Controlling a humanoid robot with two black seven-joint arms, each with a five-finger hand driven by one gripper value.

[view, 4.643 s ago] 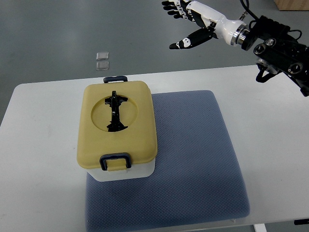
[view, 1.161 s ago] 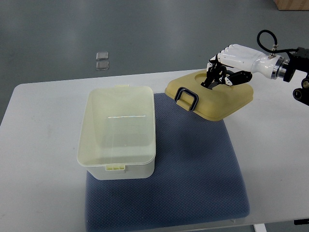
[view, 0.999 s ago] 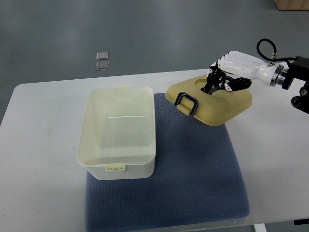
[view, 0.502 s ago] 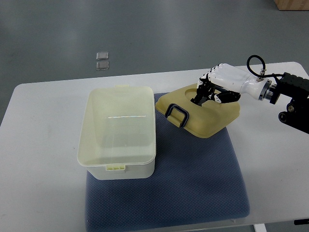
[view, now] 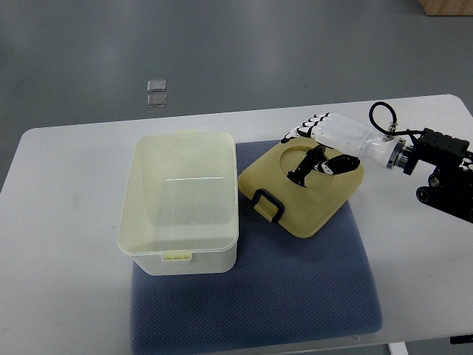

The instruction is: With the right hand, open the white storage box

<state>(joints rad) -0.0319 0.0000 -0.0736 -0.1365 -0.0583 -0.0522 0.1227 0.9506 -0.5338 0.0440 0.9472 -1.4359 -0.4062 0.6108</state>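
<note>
White storage box [view: 179,203] sits open at the left of the blue mat [view: 295,296], partly on the mat and partly on the white table [view: 66,222]; interior looks empty, pale yellow rim, small latch tab on its near edge. Yellow lid [view: 299,188] lies on the mat just right of the box, turned at an angle, its left corner close to the box's right wall, can't tell whether they touch. Dark clip handle [view: 267,205] shows on the lid's near-left edge. Right hand [view: 325,144] reaches in from the right edge, white shell with black fingers [view: 303,171]; fingers are stretched out over the lid's far edge, with only the thumb by the black centre handle, which is mostly in view, though any grip on it is hard to make out. Forearm and black wrist joint [view: 436,159] run off the right edge. Two small clear square objects [view: 156,92] lie on the grey floor beyond the table's far-left side; too small to identify. No readable writing anywhere.
</note>
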